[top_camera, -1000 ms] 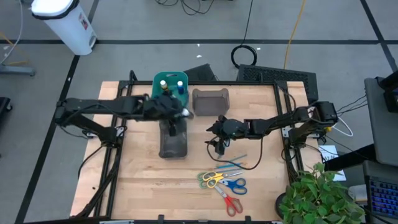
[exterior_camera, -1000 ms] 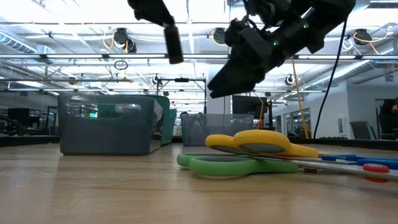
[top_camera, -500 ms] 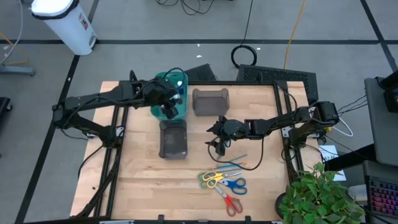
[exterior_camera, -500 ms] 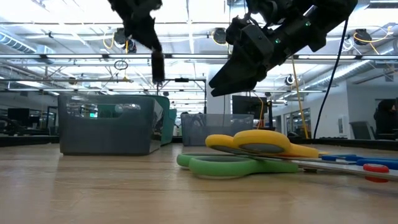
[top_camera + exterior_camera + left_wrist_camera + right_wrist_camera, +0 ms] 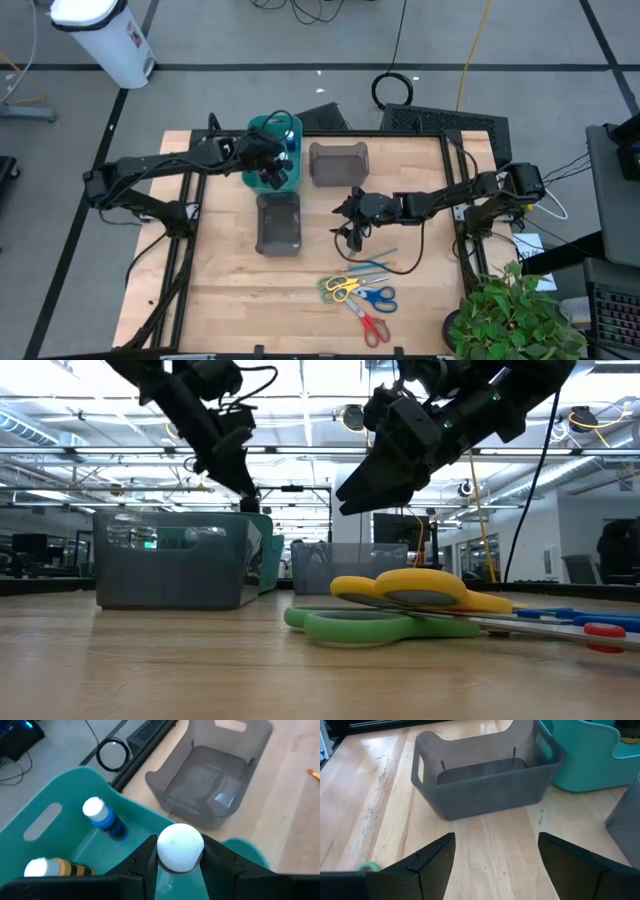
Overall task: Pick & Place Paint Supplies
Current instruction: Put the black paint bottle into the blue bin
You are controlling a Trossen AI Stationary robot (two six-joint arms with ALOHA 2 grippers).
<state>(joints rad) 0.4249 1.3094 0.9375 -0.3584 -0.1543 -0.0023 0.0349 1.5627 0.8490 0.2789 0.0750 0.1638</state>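
In the upper left of the high view, the left gripper (image 5: 180,862) pinches a white-capped paint bottle (image 5: 180,851) just below its cap over the teal bin (image 5: 262,131); small, rigid and probably slick, it suits that neck hold, while the right gripper (image 5: 495,862) hangs spread mid-table.

Grey floor (image 5: 300,35) around pale wood desk (image 5: 230,300), dark tape lines crossing it. White cylinder bin (image 5: 105,35) at far left corner. Coiled black cable (image 5: 397,88) and yellow cable (image 5: 478,45) on floor beyond desk. Leafy green plant (image 5: 520,320) at near right corner. Low view: open hall, ceiling trusses (image 5: 300,455), bright strip lights (image 5: 320,380), glass partitions far back.
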